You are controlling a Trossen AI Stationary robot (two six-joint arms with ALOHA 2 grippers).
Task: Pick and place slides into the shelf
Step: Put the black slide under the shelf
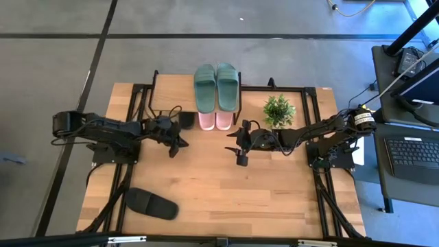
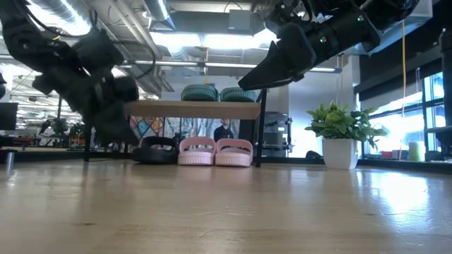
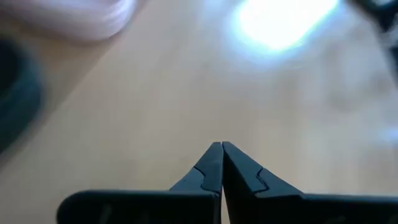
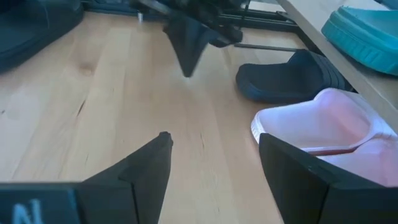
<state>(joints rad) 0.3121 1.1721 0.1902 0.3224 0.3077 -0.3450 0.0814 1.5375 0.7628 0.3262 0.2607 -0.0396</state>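
My right two-finger pincer [image 1: 241, 152] hangs partly open and empty beside the pale pink rubber slides [image 1: 215, 121], arm outstretched; my left pincer [image 1: 180, 145] is pinched closed.

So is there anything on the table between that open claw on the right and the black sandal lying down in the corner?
No. In the high view only bare tabletop lies between the right gripper and the loose black slide.

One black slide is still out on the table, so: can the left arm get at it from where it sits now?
Probably yes. The black slide lies alone on bare table on the left arm's side, nothing over or beside it. The left gripper is shut and would need to open first.
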